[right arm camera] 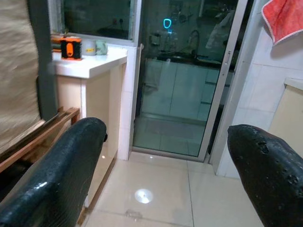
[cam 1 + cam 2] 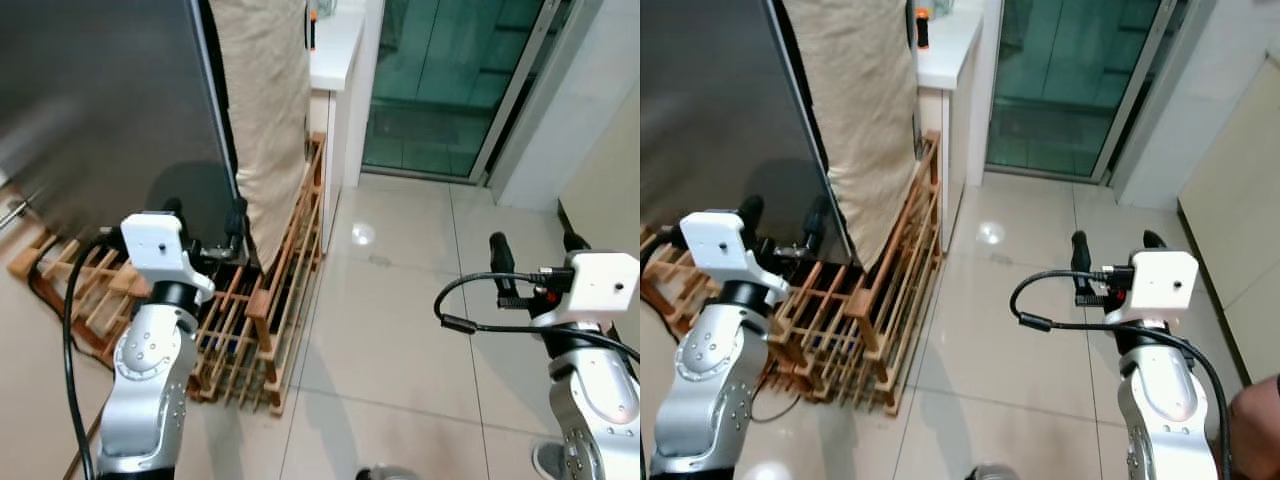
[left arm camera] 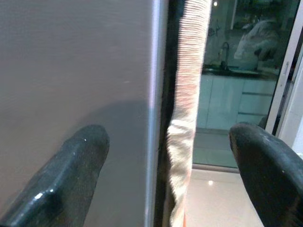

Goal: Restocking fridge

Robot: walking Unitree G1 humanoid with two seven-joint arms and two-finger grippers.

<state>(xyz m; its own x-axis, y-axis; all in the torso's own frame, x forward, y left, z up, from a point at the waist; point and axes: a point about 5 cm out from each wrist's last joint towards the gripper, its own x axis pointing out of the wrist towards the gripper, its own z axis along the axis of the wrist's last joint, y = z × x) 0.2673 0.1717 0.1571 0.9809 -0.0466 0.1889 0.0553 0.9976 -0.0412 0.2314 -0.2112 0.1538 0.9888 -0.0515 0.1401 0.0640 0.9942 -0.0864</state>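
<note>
The fridge's dark steel door (image 2: 100, 100) stands at the left, with a beige cloth (image 2: 265, 110) hanging beside its right edge. My left gripper (image 2: 205, 212) is open, raised low in front of the door near that edge. In the left wrist view the door edge (image 3: 154, 94) and the cloth (image 3: 189, 94) lie between the two fingers (image 3: 71, 170). My right gripper (image 2: 535, 245) is open and holds nothing, raised over the tiled floor at the right. Its wrist view looks between its fingers (image 1: 71, 165) toward the glass door (image 1: 180, 85).
A slatted wooden rack (image 2: 270, 300) lies on the floor under and beside the fridge. A white counter (image 1: 90, 64) with an orange item (image 1: 71, 47) stands behind the cloth. A glass sliding door (image 2: 450, 80) is ahead. Pale tiled floor (image 2: 400, 330) stretches to the right.
</note>
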